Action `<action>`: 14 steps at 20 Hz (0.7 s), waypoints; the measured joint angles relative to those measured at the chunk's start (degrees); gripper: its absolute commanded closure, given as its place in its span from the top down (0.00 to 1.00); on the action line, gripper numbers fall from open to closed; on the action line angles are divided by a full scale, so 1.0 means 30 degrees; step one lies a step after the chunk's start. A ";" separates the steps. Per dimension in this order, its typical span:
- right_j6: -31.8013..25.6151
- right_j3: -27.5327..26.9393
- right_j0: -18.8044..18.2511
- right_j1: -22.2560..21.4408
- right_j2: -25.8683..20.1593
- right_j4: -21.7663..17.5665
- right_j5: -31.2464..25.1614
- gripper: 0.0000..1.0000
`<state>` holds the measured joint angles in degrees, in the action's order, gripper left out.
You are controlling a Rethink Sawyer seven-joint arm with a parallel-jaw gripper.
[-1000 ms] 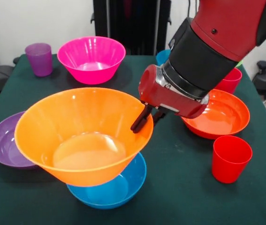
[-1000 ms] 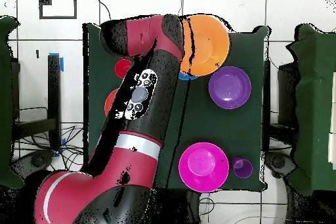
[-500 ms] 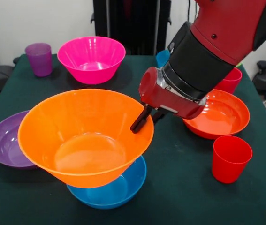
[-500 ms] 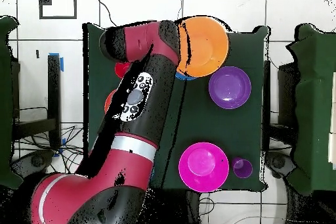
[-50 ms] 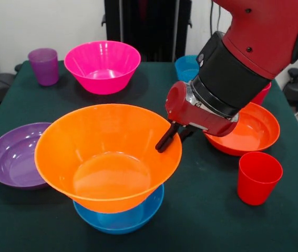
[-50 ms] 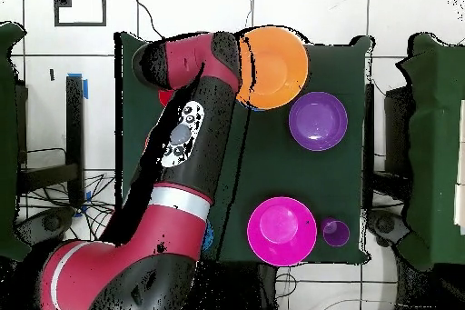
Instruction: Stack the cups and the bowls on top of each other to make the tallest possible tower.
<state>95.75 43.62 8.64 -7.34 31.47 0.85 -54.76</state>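
Orange bowl [image 5: 106, 157] sits low over the blue bowl [image 5: 120, 215], still held above it, slightly tilted. Gripper [image 5: 171, 137] pinches its rim, fingers clamped on the wall on the side toward the red-orange bowl [image 5: 243, 128]. To do this well: level the orange bowl, centre it on the blue one, lower until seated, then release. Purple bowl [image 5: 13, 163] lies just beside; red cup [image 5: 258, 177] stands well apart.

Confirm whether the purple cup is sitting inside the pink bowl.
No: the purple cup stands on the table beside the pink bowl, apart from it.
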 measured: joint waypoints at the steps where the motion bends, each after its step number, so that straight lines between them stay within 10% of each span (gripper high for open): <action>1: 0.0000 -0.0001 0.0009 0.0008 -0.0004 0.0000 0.0000 0.00; 14: 0.0000 0.0001 0.0015 0.0441 -0.0224 0.0000 0.0091 0.00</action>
<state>95.75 43.63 8.69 -6.01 30.80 0.85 -54.48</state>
